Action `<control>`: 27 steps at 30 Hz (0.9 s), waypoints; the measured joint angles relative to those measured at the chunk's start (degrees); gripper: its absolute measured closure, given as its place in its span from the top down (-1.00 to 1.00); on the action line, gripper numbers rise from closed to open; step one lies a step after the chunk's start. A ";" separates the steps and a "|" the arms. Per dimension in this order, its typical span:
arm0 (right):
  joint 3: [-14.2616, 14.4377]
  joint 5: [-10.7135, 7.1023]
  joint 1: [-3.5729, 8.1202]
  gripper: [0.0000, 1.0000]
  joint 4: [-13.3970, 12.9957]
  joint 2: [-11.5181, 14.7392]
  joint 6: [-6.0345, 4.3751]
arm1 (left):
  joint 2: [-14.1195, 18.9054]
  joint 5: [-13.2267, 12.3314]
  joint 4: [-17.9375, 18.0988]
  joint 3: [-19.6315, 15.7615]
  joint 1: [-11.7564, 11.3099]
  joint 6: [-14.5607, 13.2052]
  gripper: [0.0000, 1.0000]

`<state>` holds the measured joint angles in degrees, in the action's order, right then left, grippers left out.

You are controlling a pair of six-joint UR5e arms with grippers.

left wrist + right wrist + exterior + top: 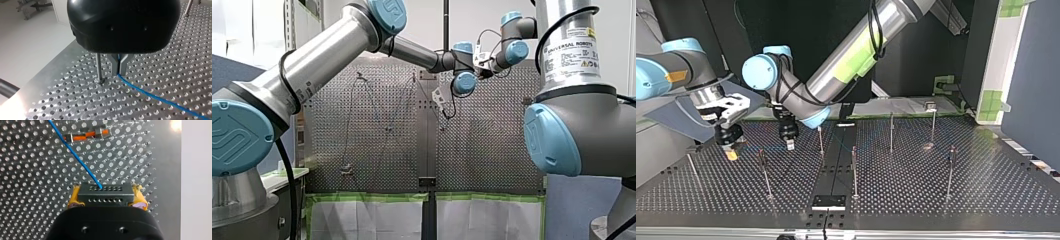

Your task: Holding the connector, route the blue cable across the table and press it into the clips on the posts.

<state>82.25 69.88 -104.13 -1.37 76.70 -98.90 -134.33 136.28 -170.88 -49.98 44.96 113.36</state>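
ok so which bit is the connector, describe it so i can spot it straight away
On the perforated table, find my right claw with its yellow pads. The connector is the dark grey block clamped between them. Unlike the orange-and-metal piece ahead, it has two rows of small holes, with the blue cable running out of one.

Front view: bright, even room light. Long highlight down my left arm's silver tube (pixel 327 50); perforated table (pixel 487 150) has a flat grey sheen, no hard shadows.

Top view: dim, black backdrop, table dark with pinpoint glints off the holes. The pale panel (pixel 1008 55) at the view's right is the brightest area.

Left wrist view: pale floor (pixel 30 37) beyond the table nearly washed out. Warm glare patch (pixel 10 110) on the table edge, off to one side of my left gripper (pixel 119 72).

Right wrist view: blown-out hotspot (pixel 176 125) on the table ahead of my right gripper (pixel 106 192).
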 joint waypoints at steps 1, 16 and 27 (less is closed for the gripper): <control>0.00 0.02 -0.06 -1.00 0.01 0.03 0.04 | -0.01 -0.31 0.08 0.00 -0.04 -0.07 -1.00; 0.00 -0.94 -1.58 -1.00 0.29 1.32 0.27 | 0.01 -3.41 1.32 0.04 -0.74 -0.82 -1.00; -0.01 -1.55 -0.60 -1.00 0.16 1.00 -0.28 | 0.00 -3.40 1.32 0.04 -0.75 -0.82 -1.00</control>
<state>82.23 68.34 -104.73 -1.21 77.70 -99.18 -134.32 132.88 -169.56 -49.93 44.21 112.54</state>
